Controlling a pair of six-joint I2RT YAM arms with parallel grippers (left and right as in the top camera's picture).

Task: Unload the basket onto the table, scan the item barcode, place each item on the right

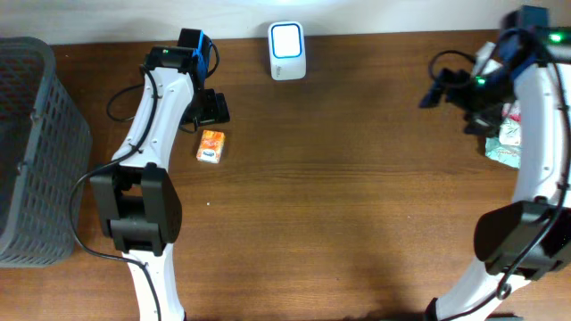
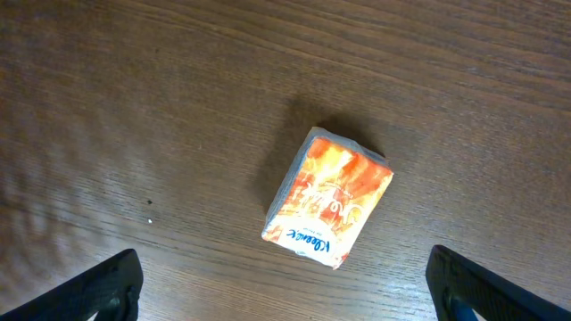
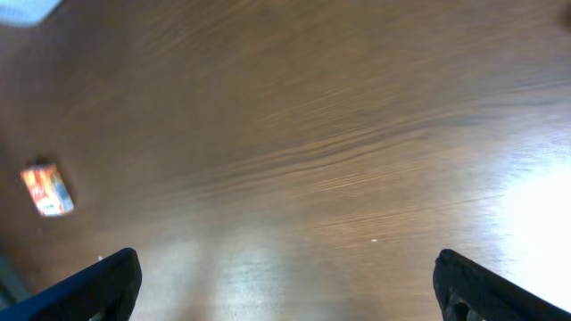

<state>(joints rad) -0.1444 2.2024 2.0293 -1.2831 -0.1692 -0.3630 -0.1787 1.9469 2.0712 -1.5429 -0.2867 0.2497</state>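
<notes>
Under left hand [image 2: 285, 290] (spread wide): orange packet [image 2: 327, 198]

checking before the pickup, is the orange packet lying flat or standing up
Lying flat: the orange packet shows its broad printed face upward on the table, untouched by the open left gripper.

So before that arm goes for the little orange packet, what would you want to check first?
1. Left fingers open: ok.
2. Orange packet lying loose on the table, below those fingers: ok.
3. Barcode side facing up: cannot tell.
4. Scanner lit: ok.
5. Right fingers open, empty, far from the packet: ok.
</notes>
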